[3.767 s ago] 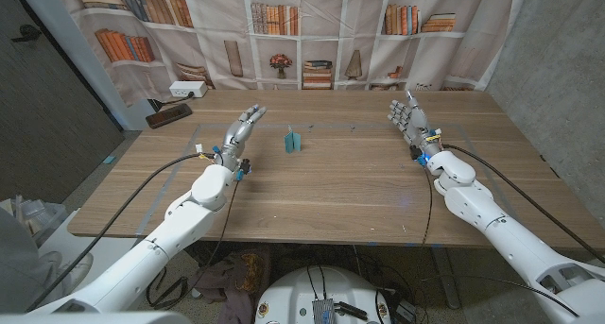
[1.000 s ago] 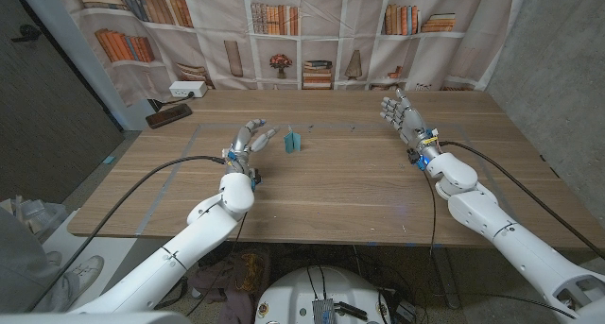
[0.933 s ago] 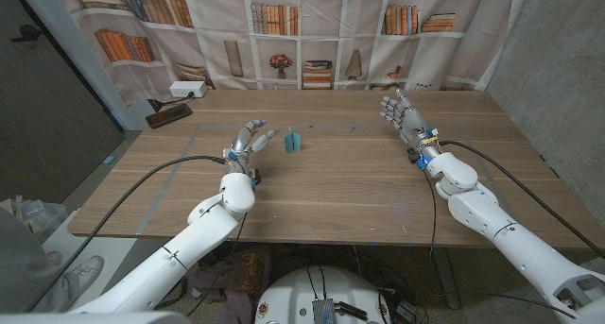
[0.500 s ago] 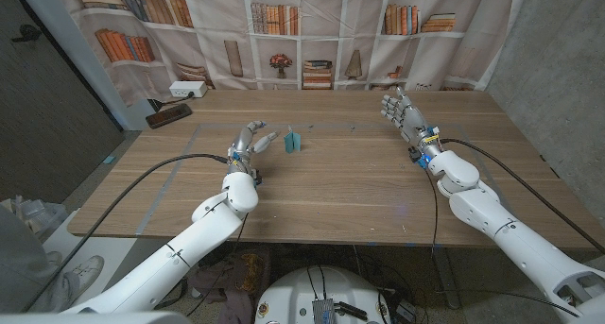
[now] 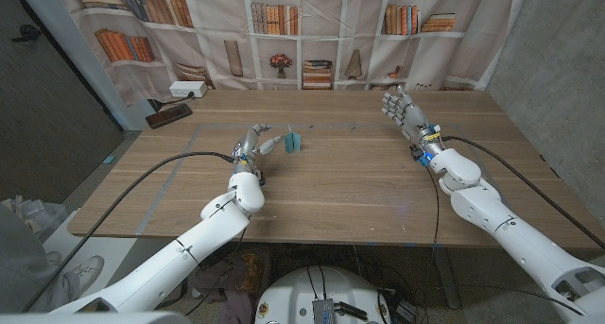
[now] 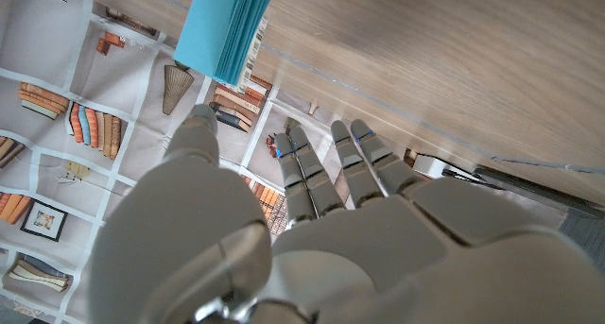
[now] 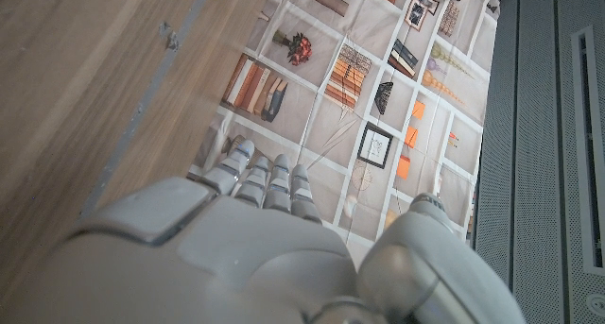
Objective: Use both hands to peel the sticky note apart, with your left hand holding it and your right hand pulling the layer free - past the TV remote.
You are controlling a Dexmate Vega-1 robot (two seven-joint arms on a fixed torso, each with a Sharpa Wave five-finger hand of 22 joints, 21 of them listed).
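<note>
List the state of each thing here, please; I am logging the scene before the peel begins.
Teal sticky note pad: standing on edge on the wooden table, unheld.
Left hand: open, fingers reaching toward the pad, not touching.
Right hand: open, holding nothing.
Dark TV remote: lying flat, untouched.

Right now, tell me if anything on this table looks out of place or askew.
The teal sticky note pad stands upright on its edge on the wooden table rather than lying flat, its sheets fanned slightly in the left wrist view. The left hand is beside it, not holding it. Nothing looks spilled or damaged.
</note>
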